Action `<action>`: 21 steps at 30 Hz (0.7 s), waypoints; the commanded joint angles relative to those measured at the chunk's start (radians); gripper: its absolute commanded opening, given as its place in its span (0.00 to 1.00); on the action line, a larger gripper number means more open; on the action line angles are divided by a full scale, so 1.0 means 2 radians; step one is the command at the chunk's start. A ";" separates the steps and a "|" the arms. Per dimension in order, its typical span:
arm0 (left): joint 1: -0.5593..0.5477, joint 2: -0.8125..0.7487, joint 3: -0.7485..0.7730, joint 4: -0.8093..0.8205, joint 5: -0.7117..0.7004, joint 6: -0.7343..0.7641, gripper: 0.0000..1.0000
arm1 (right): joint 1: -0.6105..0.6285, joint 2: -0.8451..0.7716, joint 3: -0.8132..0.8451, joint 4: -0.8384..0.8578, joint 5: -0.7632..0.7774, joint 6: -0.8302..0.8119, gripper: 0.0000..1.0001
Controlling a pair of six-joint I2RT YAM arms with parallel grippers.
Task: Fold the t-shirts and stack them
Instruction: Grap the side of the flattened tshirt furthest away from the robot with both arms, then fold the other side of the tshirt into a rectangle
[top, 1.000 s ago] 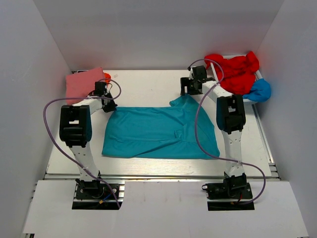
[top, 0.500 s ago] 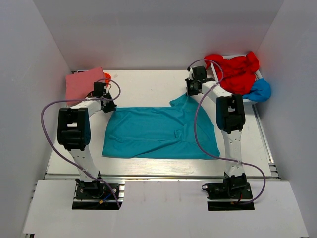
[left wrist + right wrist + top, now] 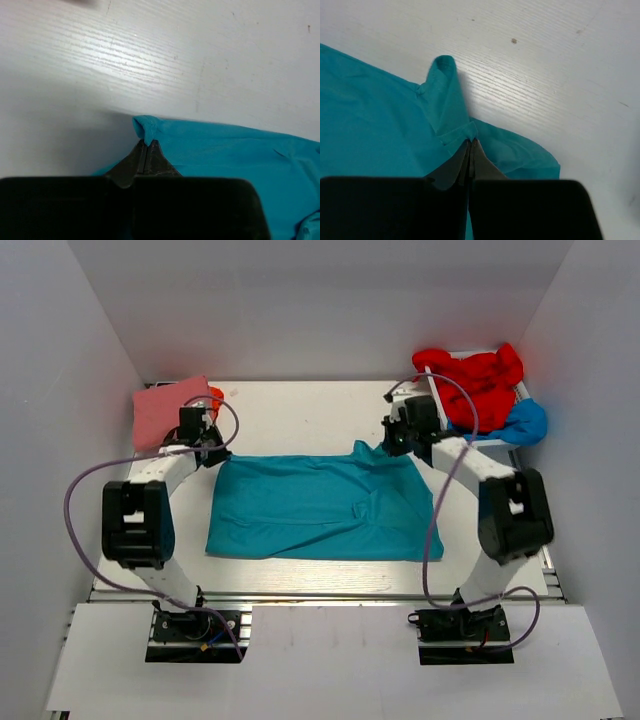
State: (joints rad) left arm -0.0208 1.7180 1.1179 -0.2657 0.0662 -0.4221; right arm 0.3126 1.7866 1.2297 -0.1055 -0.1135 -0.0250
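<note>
A teal t-shirt [image 3: 320,508] lies spread across the middle of the table. My left gripper [image 3: 146,142] is shut on its far left corner [image 3: 145,126], seen in the top view at the left gripper [image 3: 210,454]. My right gripper [image 3: 471,140] is shut on a pinch of teal cloth [image 3: 457,127] at the far right corner, under the right gripper [image 3: 392,443]. A folded pink t-shirt [image 3: 168,408] lies at the back left with an orange one [image 3: 216,394] peeking out beside it. Red [image 3: 475,380] and bright blue [image 3: 523,423] t-shirts are heaped at the back right.
White walls close in the table on the left, back and right. Purple cables [image 3: 85,476] loop from both arms. Bare white tabletop [image 3: 300,410] lies behind the teal shirt. A metal rail [image 3: 320,592] runs along the near edge.
The right gripper has shut on the teal shirt's far right corner, its arm swinging outward. The left arm has swung further left, still holding its corner.
</note>
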 commanded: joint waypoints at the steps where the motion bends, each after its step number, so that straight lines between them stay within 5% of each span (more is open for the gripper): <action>1: 0.001 -0.061 -0.031 -0.005 0.010 0.005 0.00 | -0.001 -0.090 -0.063 0.063 0.015 0.009 0.00; 10: 0.001 -0.131 -0.092 -0.012 -0.012 0.005 0.00 | 0.000 -0.268 -0.227 0.023 0.049 0.038 0.00; 21: 0.001 -0.179 -0.135 -0.024 -0.028 -0.004 0.00 | 0.002 -0.406 -0.300 -0.055 0.040 0.080 0.00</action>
State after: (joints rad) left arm -0.0208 1.4212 0.8616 -0.2955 0.0448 -0.4202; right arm 0.3145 1.0233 0.6514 -0.1612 -0.0364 0.1020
